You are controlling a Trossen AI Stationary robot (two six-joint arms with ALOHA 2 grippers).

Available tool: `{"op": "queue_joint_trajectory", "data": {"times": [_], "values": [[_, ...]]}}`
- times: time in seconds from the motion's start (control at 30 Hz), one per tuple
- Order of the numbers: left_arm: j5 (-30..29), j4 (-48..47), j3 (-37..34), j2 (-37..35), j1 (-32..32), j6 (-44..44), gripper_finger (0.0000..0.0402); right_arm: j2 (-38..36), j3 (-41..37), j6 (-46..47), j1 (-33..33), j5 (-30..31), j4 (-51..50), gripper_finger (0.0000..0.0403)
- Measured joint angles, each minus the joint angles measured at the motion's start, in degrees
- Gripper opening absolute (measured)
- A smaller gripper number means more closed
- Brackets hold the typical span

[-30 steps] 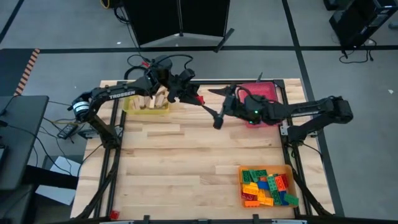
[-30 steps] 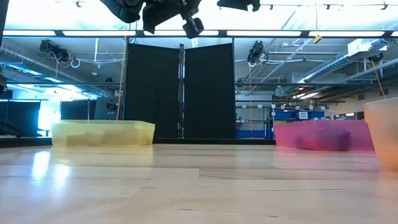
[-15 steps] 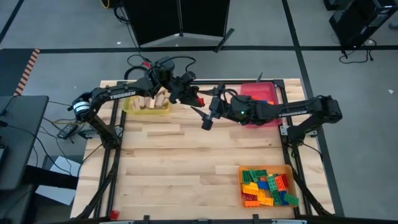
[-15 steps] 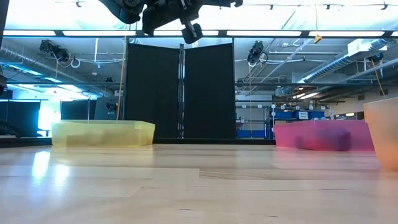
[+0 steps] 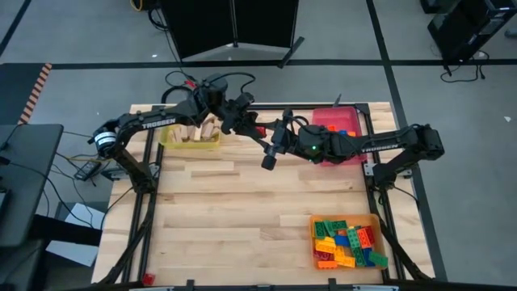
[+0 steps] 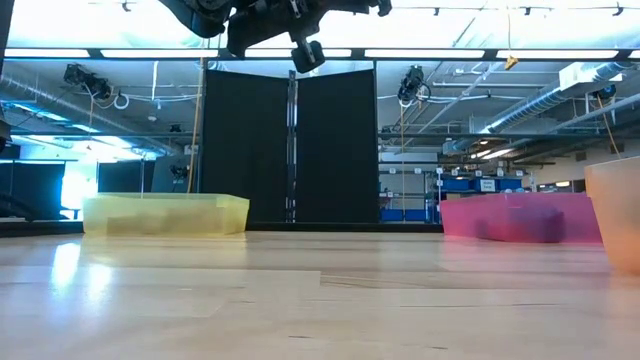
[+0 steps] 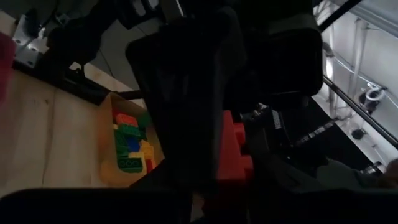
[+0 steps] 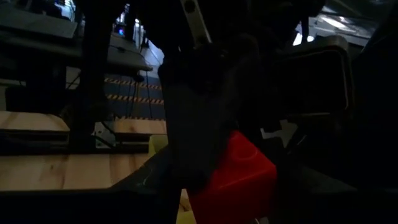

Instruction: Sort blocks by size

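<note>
High above the far middle of the table, my left gripper (image 5: 249, 126) and my right gripper (image 5: 262, 137) meet tip to tip, both pointing level. Between them is a red studded brick (image 7: 235, 149), which also shows in the right wrist view (image 8: 239, 175). Each gripper is shut on it. Tan wooden blocks lean in the yellow tray (image 5: 191, 136) at the far left. Several coloured bricks lie in the orange tray (image 5: 346, 241) at the near right. My left gripper pinches the red brick between its two fingers, coming level from the table's left. One dark finger (image 7: 186, 118) covers one side of the brick, and the studded side (image 7: 242, 163) shows beside it. The brick is lifted clear of the table. My right gripper has the same brick from the opposite side, level from the table's right. The brick's red corner (image 8: 252, 167) shows beside a dark finger (image 8: 199, 130). Which faces its fingers are on is hidden by the two grippers.
A pink tray (image 5: 346, 128) stands at the far right under my right arm, with a few bricks in it. In the low view the yellow tray (image 6: 165, 213), the pink tray (image 6: 520, 217) and the orange tray (image 6: 615, 210) line the table's sides.
My right gripper has gone toward the table's left, up to the left gripper, and has shut on the red brick there. My left gripper has kept still with the brick, which stays high above the table.
</note>
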Motion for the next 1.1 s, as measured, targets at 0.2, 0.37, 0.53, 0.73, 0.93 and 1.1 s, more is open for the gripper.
{"op": "queue_joint_trajectory", "data": {"times": [0.2, 0.37, 0.53, 0.73, 0.93, 1.1], "values": [[-4.5, -4.4, 0.0, 0.1, 0.4, 6.6, 0.0146, -0.1, -0.1, 0.4, 0.7, 4.0, -2.5, 0.0182], [-10.2, -3.9, 0.0, 0.4, 0.4, 12.4, 0.0181, -1.9, -0.1, 0.6, 1.6, 10.7, -7.7, 0.0193], [-13.3, 2.9, 0.0, 0.4, 1.3, 14.5, 0.0195, -6.1, 0.0, 1.9, 2.8, 17.6, -12.5, 0.0181], [-15.4, 5.7, 0.0, 0.4, 3.4, 14.8, 0.0195, -12.4, 0.0, 14.7, 2.2, 25.1, -29.5, 0.0187], [-22.8, 2.1, 0.0, 0.4, 3.2, 28.1, 0.0195, -17.8, 0.0, 40.6, -5.2, 24.4, -54.0, 0.0183], [-31.6, -2.8, 0.0, 0.4, 0.9, 37.4, 0.0195, -17.8, 0.0, 53.4, -18.1, 11.7, -67.5, 0.0185]]}}
